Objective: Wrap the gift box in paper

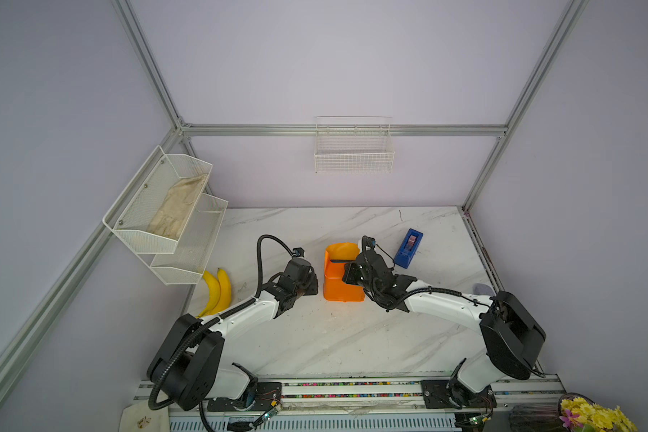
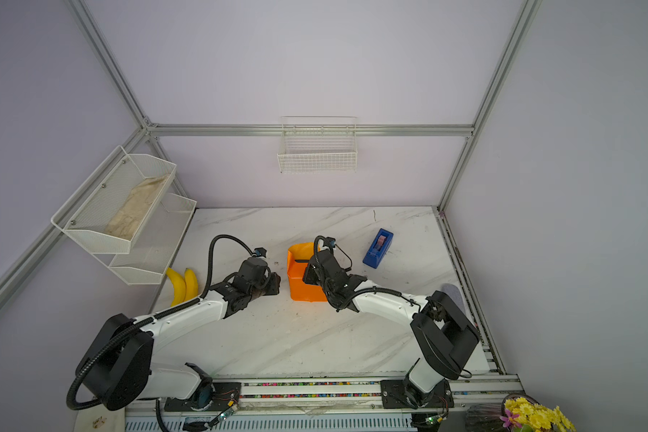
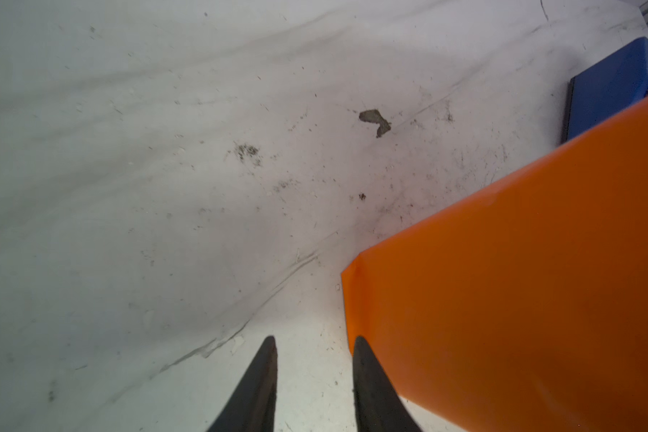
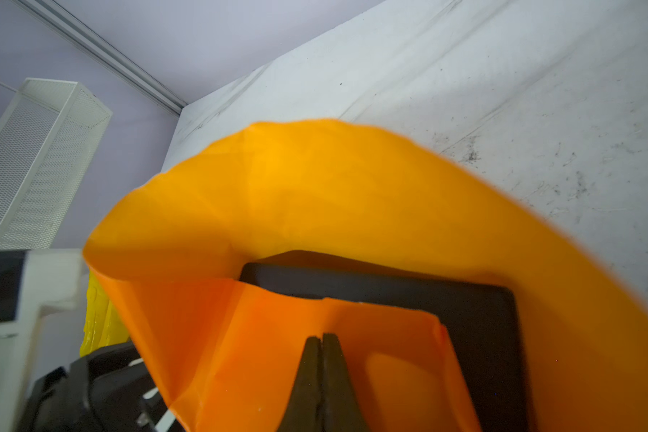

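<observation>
Pressing tip against tip at the very front of the right wrist view, with nothing visible between: the right gripper (image 4: 322,338), bearing on or hovering just over a flap of the paper (image 4: 315,194) folded across the top of the gift box (image 4: 390,291), contact too close to call. Sitting mid-table (image 1: 315,336) in both top views, between the two arms, nearly swallowed by the sheet curling up around it, with the far flap arching over rather than lying flat. Waiting just beside the wrapped side: the left gripper (image 3: 314,342), fingers spread over bare table, one finger at the sheet's lower corner, gripping nothing. Judging the step in hand as closing the loose flap over the pinned one: pinning the lower flap squarely with the shut tips, taking the arching flap near its edge with the left, bringing it down slowly, creasing along the box's edge rather than mid-sheet, and avoiding shoving the parcel toward the tape dispenser (image 1: 408,248) nearby. Showing best in the right wrist view: the dark lid and the flap's edge across it. Showing only in the left wrist view: the gap between the spread fingers and the crisp outer fold. Giving the layout only from above: dispenser beyond the parcel to the right, bananas (image 1: 216,291) well apart on the left.
</observation>
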